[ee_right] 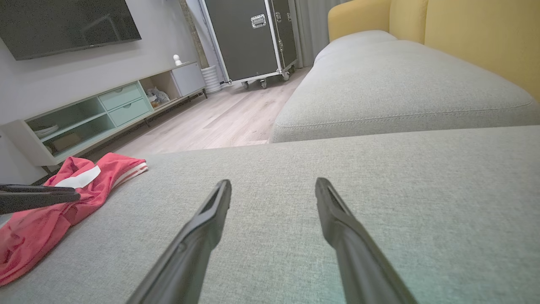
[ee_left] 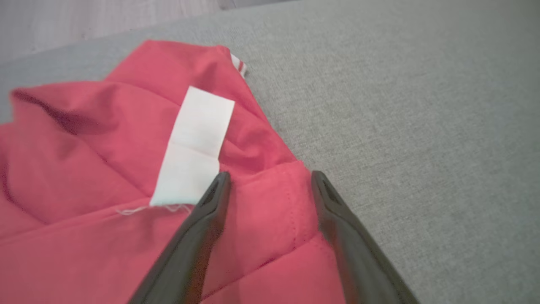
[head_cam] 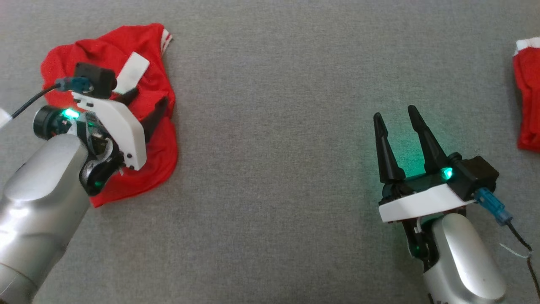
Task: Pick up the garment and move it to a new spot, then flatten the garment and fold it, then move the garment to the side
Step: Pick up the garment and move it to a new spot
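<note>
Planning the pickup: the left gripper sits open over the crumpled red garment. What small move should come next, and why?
Probably lower the left gripper and close on the stitched hem of the red garment: its open jaws straddle that edge, beside the white label, not yet pinching.

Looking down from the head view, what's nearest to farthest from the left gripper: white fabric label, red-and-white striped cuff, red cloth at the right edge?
From the left gripper:
1. White fabric label, just ahead of it.
2. Red-and-white striped cuff, at the crumpled red garment's top corner.
3. Red cloth, at the far right edge.
</note>
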Controlling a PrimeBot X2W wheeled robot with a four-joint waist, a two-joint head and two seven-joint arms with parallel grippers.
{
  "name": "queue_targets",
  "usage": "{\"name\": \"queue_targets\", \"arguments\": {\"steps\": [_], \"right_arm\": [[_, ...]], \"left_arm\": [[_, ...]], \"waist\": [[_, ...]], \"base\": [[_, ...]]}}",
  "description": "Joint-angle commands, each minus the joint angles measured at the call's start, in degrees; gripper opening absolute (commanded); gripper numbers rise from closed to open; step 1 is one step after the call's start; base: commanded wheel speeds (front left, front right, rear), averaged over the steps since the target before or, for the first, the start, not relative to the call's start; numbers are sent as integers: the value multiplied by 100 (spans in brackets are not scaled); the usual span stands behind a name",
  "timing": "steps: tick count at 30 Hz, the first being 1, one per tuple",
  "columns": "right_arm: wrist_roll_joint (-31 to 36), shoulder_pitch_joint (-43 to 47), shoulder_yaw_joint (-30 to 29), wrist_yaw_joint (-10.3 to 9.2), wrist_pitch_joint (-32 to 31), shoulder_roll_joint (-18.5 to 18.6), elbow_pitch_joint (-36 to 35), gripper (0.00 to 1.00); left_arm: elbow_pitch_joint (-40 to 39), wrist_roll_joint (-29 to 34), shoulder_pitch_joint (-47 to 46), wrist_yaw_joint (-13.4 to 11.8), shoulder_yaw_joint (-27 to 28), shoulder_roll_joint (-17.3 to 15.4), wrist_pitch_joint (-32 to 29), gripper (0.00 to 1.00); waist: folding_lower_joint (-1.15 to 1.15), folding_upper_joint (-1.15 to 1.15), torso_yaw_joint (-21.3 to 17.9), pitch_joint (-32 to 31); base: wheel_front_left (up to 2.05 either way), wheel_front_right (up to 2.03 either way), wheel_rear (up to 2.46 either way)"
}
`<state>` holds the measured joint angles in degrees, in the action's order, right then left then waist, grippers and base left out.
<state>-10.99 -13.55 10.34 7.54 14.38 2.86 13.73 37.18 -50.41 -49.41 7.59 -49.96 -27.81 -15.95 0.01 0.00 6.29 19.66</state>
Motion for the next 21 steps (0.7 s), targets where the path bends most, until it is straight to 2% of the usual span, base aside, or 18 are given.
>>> {"name": "queue_targets", "arguments": {"steps": [1, 6, 7, 8, 12, 21], "right_arm": [[38, -125, 106, -5, 62, 2, -202, 100], [24, -162, 106, -5, 62, 2, -184, 100], [23, -165, 101, -5, 62, 2, -174, 100], [25, -165, 93, -5, 62, 2, -164, 100], [41, -163, 102, -5, 62, 2, -120, 100], [-63, -24, 125, -5, 62, 2, 17, 100]], "left_arm": [[-6, -158, -296, -10, 63, -323, -160, 100], [142, -536, -352, -10, -259, -383, -411, 100], [152, -608, -346, -10, -317, -381, -438, 93], [144, -662, -351, -10, -374, -385, -433, 2], [114, -691, -466, -10, -421, -462, 171, 0], [-52, -417, -760, -10, -20, -462, 2710, 0]], "waist": [[-1, 0, -48, 42], [-1, 0, -81, 25], [-1, 0, -84, 4], [-1, 0, -83, -19], [-1, 0, -97, -151], [-1, 0, -149, -711]], "base": [[0, 0, 0], [0, 0, 0], [0, 0, 0], [0, 0, 0], [0, 0, 0], [0, 0, 0]]}}
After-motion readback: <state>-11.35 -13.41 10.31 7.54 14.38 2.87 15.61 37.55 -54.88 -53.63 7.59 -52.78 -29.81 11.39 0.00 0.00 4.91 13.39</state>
